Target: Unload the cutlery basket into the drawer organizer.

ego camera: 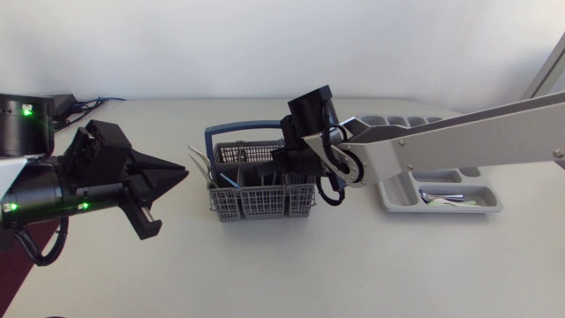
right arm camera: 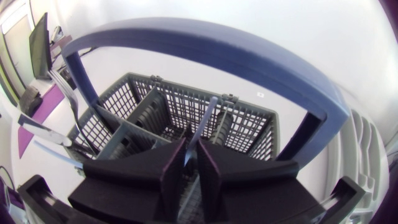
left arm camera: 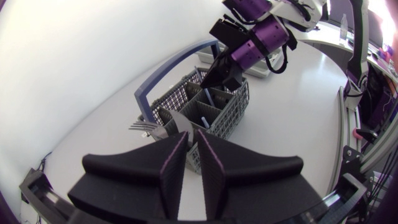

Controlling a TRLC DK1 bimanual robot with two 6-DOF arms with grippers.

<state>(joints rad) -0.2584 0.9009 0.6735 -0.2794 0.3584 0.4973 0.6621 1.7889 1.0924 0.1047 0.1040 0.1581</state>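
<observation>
The grey mesh cutlery basket [ego camera: 258, 201] with a blue handle [ego camera: 231, 130] stands mid-table. My right gripper [ego camera: 296, 168] reaches down into its middle compartments. In the right wrist view, the right gripper [right arm camera: 191, 149] is shut on a thin light-blue utensil handle [right arm camera: 204, 121] standing up out of the basket [right arm camera: 155, 102]. Forks [ego camera: 198, 162] lean out of the basket's left end. My left gripper [ego camera: 181, 172] hovers left of the basket, shut and empty; the left wrist view shows this gripper [left arm camera: 194, 140] pointing at the basket [left arm camera: 224, 115]. The grey drawer organizer [ego camera: 399, 196] lies at the right.
Some cutlery [ego camera: 446, 199] lies in one compartment of the organizer. The right arm's white link [ego camera: 459, 141] spans over the organizer towards the basket. A knife [right arm camera: 38, 129] and forks [right arm camera: 67, 93] jut from the basket's end. Bare tabletop lies in front of the basket.
</observation>
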